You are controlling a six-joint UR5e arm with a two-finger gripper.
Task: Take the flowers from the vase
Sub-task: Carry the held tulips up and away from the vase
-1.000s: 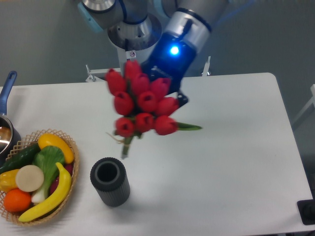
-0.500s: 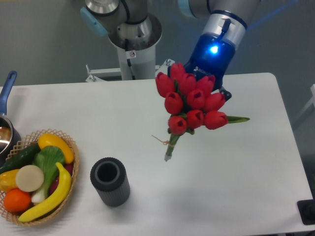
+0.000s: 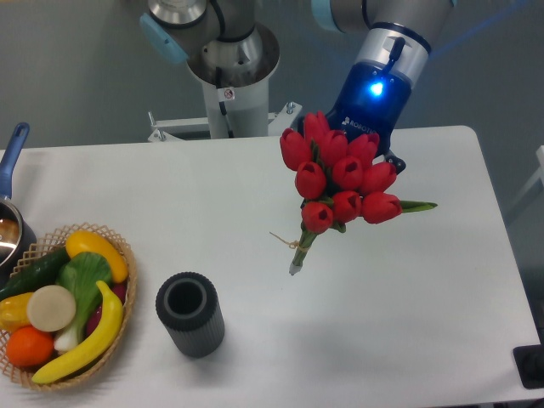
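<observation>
The flowers, a bunch of red tulip buds with green leaves and a string-tied stem, hang in the air over the table's middle right, stem end pointing down-left. My gripper is right behind the buds and shut on the flowers; its fingers are mostly hidden by them, and a blue light glows on the wrist above. The vase, a short dark grey ribbed cylinder, stands empty near the front of the table, well to the left of and below the stem end.
A wicker basket of fruit and vegetables sits at the front left. A pot with a blue handle pokes in at the left edge. The arm's base stands behind the table. A black object sits at the front right corner.
My gripper has carried the flowers from above the vase area to the right, about a hand's width. Over the last half second the shift was small. The vase has not moved.
</observation>
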